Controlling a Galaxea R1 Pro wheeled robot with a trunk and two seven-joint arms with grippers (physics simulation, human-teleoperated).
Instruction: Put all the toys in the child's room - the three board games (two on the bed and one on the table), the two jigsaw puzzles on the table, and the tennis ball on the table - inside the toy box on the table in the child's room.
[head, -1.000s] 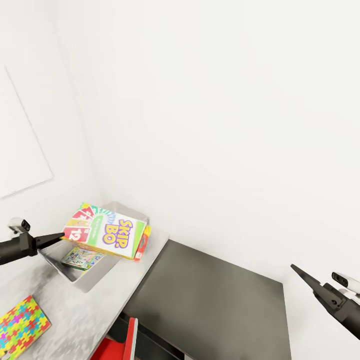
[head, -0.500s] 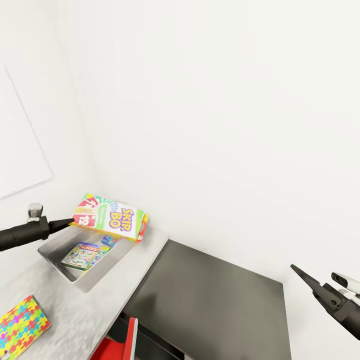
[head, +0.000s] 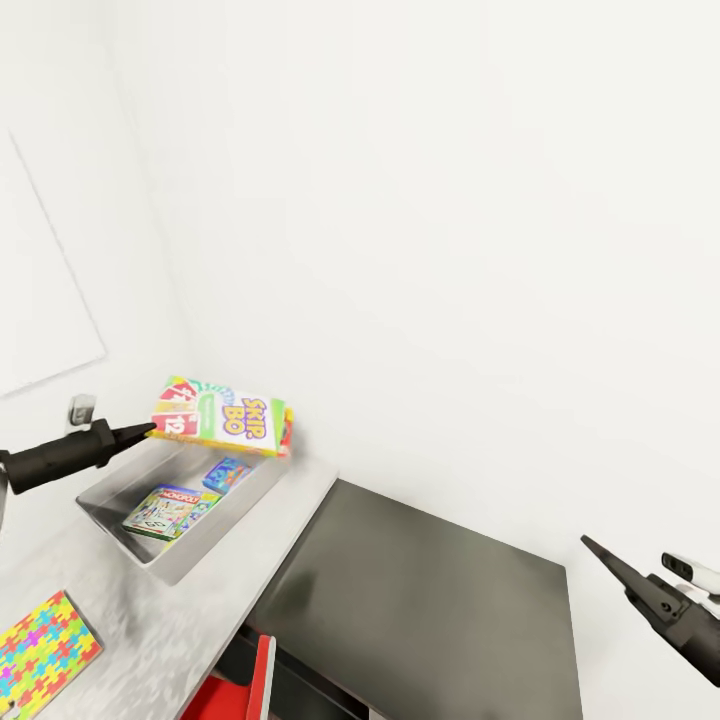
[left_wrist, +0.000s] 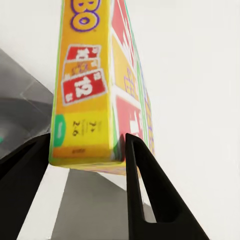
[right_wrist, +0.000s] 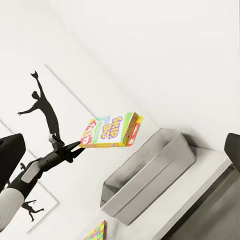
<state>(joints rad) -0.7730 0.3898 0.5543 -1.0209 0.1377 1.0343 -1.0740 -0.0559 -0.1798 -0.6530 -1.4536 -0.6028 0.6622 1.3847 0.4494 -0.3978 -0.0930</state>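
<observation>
The white, green-edged flat game box reads "SKIP BO" and "12"; the colourful box in the grey bin reads "MONOPOLY".

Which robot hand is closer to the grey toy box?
Left. The left gripper hangs just above the toy box, holding the Skip-Bo game over it. The right gripper is far off, past the table's dark corner section.
</observation>
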